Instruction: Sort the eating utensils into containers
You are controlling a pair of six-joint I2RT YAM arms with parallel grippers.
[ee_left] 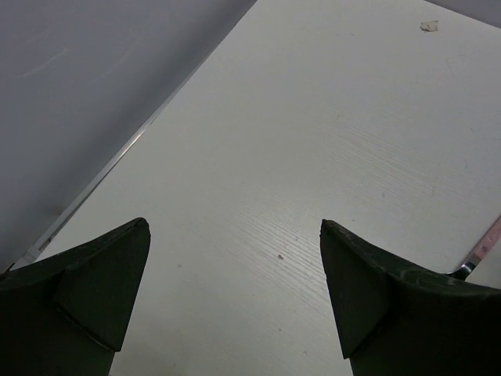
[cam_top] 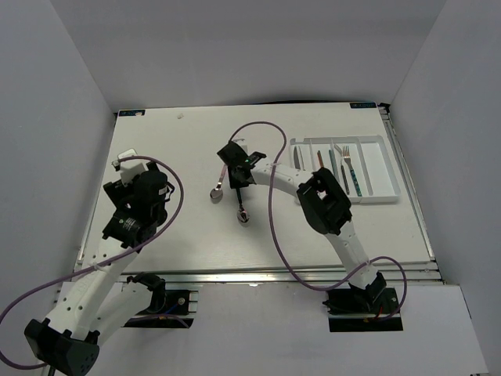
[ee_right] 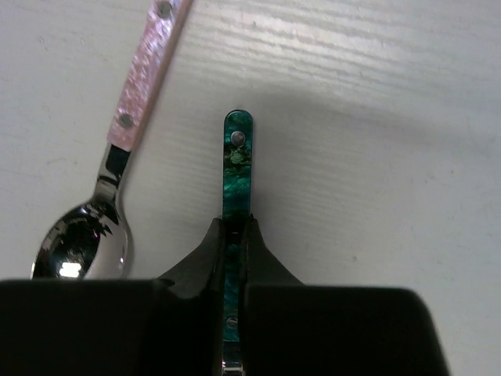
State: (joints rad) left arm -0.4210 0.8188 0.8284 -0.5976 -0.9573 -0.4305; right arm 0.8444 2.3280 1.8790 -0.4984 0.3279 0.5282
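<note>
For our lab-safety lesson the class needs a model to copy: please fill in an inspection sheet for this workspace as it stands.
Surface: white table, no spills seen.
Job's things: white tray holds a fork, an orange chopstick and three more utensils; pink-handled spoon and teal-handled spoon are outside it.
Clutter: small scrap near the far edge.
Grippers: right gripper shut on the teal handle; left gripper open, holding nothing.
Cables: a purple cable loops over the table from each arm.
Surroundings: plain grey walls on three sides.
</note>
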